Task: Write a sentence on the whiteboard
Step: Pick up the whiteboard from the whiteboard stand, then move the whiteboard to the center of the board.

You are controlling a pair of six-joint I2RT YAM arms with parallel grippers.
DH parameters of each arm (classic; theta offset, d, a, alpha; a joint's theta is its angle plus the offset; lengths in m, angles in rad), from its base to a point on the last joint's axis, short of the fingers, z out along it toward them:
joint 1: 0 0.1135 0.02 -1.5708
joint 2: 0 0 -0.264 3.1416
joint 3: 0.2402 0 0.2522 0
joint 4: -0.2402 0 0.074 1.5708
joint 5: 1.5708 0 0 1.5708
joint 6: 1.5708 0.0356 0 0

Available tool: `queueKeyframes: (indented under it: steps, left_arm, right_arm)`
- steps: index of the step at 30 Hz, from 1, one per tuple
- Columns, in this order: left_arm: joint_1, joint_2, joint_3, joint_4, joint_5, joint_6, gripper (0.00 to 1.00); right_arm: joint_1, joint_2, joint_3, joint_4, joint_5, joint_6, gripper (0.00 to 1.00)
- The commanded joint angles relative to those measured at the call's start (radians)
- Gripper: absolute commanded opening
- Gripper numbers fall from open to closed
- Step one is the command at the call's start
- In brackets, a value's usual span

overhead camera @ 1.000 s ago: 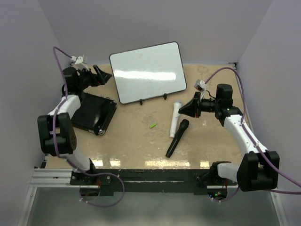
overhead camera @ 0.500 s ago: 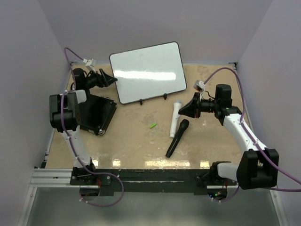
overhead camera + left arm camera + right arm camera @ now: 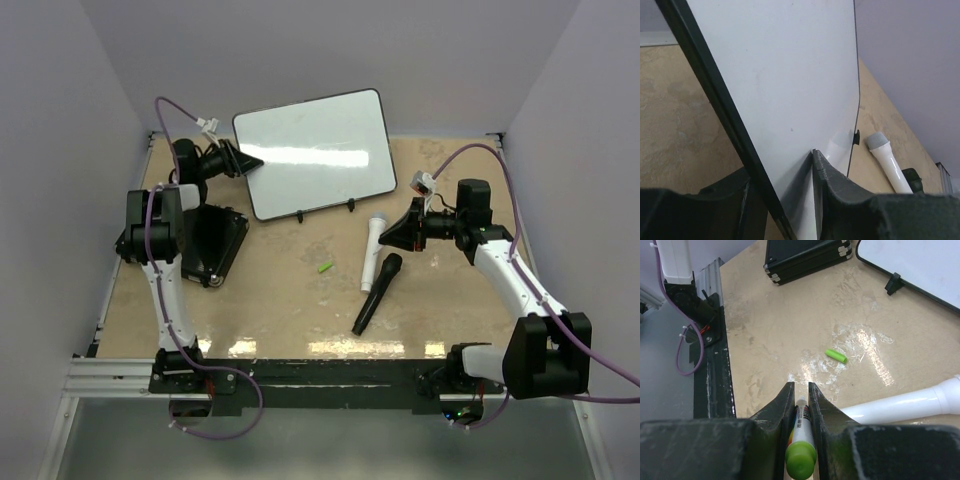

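Note:
The whiteboard [image 3: 315, 150] stands tilted at the back on small black feet, and its face is plain white; the sentence is not in view. My left gripper [image 3: 250, 160] is at the board's left edge. In the left wrist view the whiteboard [image 3: 780, 75] fills the frame, with the black frame edge between the jaws of the left gripper [image 3: 782, 165]: one finger is pressed on the white face, the other is behind. My right gripper [image 3: 385, 238] hovers right of centre, shut on a green-ended marker [image 3: 801, 440] whose tip points out past the right gripper [image 3: 801, 385].
A green marker cap [image 3: 325, 267] lies mid-table. A white microphone [image 3: 374, 240] and a black microphone [image 3: 375, 295] lie just left of the right gripper. A black hard case [image 3: 205, 240] rests at the left, below the left gripper.
The left arm swung right from beside the black case to the board's left edge, and its jaws closed from wide open onto that edge. The right arm held still.

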Motion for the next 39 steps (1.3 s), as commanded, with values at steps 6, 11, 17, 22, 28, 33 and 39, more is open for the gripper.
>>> queueKeyframes:
  steps: [6, 11, 17, 22, 28, 33, 39]
  left_arm:
    - [0.008, 0.030, 0.076, 0.208, 0.057, -0.106, 0.00]
    - [0.009, -0.005, 0.041, 0.418, 0.060, -0.209, 0.00]
    - [0.002, -0.073, 0.033, 0.555, -0.023, -0.362, 0.00]
    - [-0.033, -0.142, 0.048, 0.506, -0.103, -0.390, 0.00]
    - [-0.069, -0.209, 0.047, 0.460, -0.157, -0.398, 0.00]
    - [-0.075, -0.274, 0.004, 0.450, -0.199, -0.421, 0.00]
    - [-0.133, -0.372, -0.058, 0.332, -0.253, -0.418, 0.00]
  right_arm:
    - [-0.002, 0.006, 0.051, -0.006, -0.016, -0.025, 0.00]
    - [-0.003, 0.006, 0.054, -0.012, -0.020, -0.031, 0.00]
    - [-0.003, 0.005, 0.058, -0.027, -0.027, -0.044, 0.00]
    - [-0.003, 0.000, 0.066, -0.047, -0.027, -0.064, 0.00]
    - [-0.003, -0.013, 0.071, -0.065, -0.027, -0.077, 0.00]
    - [-0.005, -0.021, 0.081, -0.093, -0.030, -0.100, 0.00]
    - [-0.006, -0.055, 0.138, -0.237, -0.055, -0.231, 0.00]
